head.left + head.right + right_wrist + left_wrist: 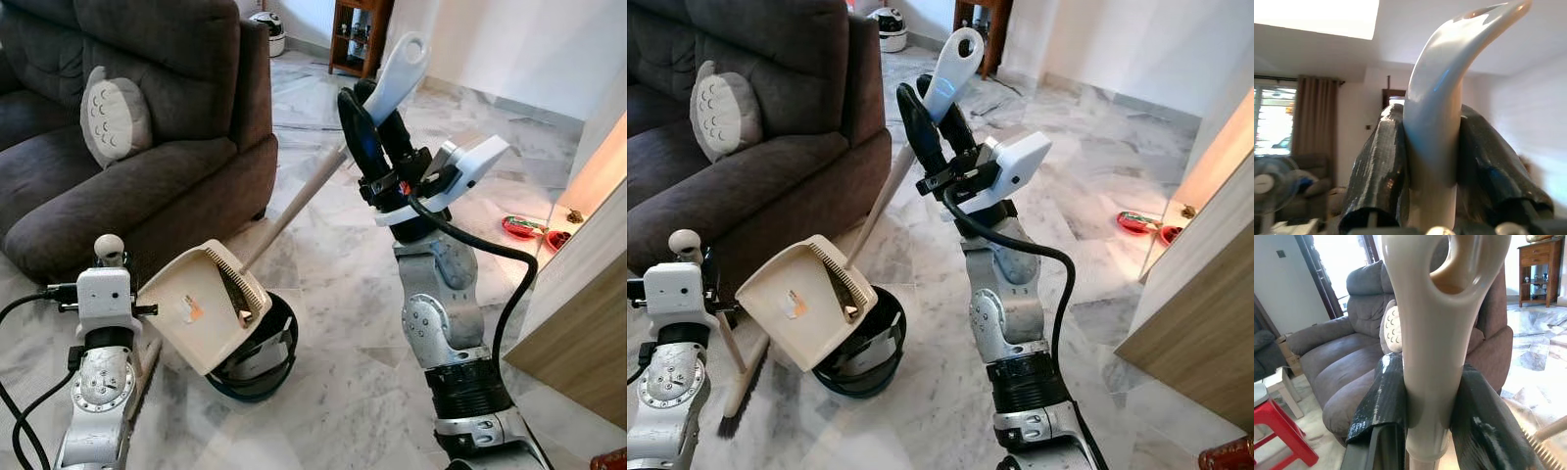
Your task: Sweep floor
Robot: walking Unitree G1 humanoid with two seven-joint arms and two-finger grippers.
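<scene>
— Where is the broom sitting?

— Nearest, on the robot's left: the left gripper (1426, 401) is pinching the broom (1435, 333) by its cream handle, fingers pressed to both sides. The bristles (733, 416) are touching the marble floor (343, 392), just beside the black bin (266, 370).

— And the dustpan?

— The dustpan (191, 304) is tilting over that bin, comb edge upward. The right gripper (380, 132) is clamping the top of its long handle. Dark bits are lying by the comb; what the bin is holding, I cannot tell.

— Anything the wrist views are adding?

— The left one is showing the loop hole in the broom handle. Beyond, a cushion (115, 116) is leaning on the grey sofa (167, 166).
</scene>
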